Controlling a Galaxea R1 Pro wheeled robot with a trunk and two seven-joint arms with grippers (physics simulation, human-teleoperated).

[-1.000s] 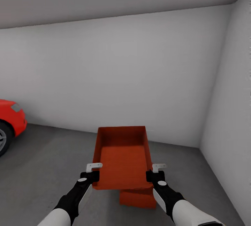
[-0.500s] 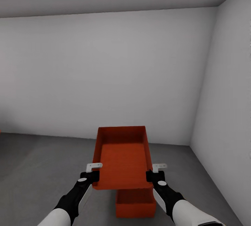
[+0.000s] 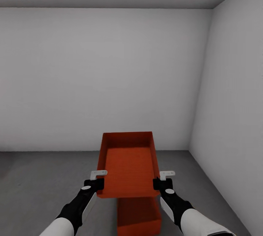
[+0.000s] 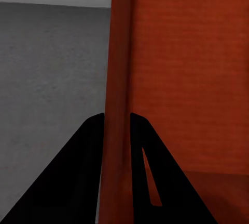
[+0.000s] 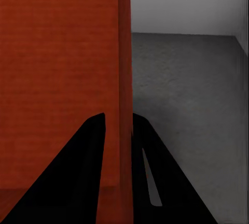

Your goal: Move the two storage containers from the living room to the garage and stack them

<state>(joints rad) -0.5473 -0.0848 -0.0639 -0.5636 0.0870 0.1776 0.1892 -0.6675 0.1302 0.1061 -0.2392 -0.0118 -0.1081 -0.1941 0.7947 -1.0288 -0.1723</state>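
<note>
Orange-red storage containers: two counted. Upper container [image 3: 127,166] held aloft, left gripper [image 3: 95,182] and right gripper [image 3: 163,182] each clamped on a side wall. Lower container [image 3: 138,216] (partly hidden) sits on garage concrete floor [image 3: 40,185], directly beneath.

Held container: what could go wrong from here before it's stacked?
1. The held container hides most of the lower container on the floor, so alignment is hard to judge; lowered off-centre, it may land askew or slide off.
2. The left gripper and right gripper each pinch only a thin side wall between their fingers; a slip on one side would likely tip the container.
</note>
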